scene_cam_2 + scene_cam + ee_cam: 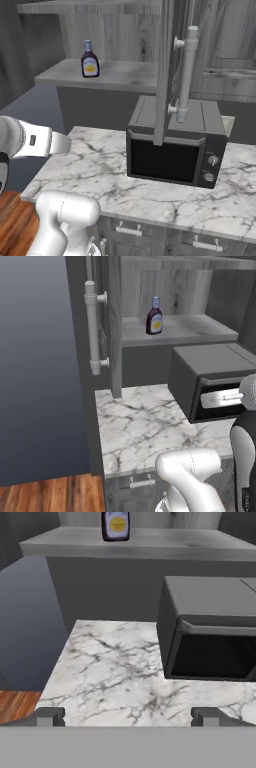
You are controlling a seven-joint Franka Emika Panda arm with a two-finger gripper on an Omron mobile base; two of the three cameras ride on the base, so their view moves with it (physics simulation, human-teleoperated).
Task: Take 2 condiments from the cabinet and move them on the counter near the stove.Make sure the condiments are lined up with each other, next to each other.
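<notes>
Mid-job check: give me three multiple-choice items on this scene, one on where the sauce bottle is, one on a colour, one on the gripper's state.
1. Where does the small dark brown sauce bottle stand?
A. On the marble top
B. On a shelf inside the grey wood-grain wall cabinet
C. On top of the microwave

2. What colour is the bottle's cap?
A. Blue
B. Red
C. Green

3. How is the two-finger gripper?
A. Shut on the bottle
B. Shut on the door handle
C. Open, holding nothing

Answers:
1 B: both base views show the bottle upright on the cabinet shelf, above the black box-shaped microwave and the white grey-veined marble top.
2 A: the cap at the narrow neck is blue in both base views.
3 C: in the hand view the two dark fingertips stand wide apart over the marble with nothing between them.
</notes>
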